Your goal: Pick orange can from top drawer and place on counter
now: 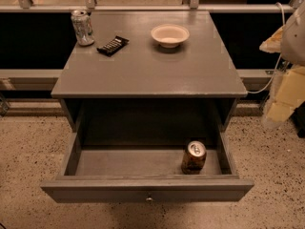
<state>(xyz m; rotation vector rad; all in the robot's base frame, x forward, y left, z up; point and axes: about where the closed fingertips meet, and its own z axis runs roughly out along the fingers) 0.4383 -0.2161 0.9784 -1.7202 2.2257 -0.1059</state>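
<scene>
One light, dentable orange can (193, 156) is standing front-right in the drawer (119, 189); we're favouring its middle; gripper (281, 101) hovering beyond the counter's (152, 66) right edge, grip unclear.

Arm (296, 32) at the right edge — pincer (282, 101) hanging just below it.

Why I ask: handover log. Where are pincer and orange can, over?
Pincer at right edge beside counter, away from top drawer. Orange can upright in the open drawer, front right. Nothing over it.
</scene>
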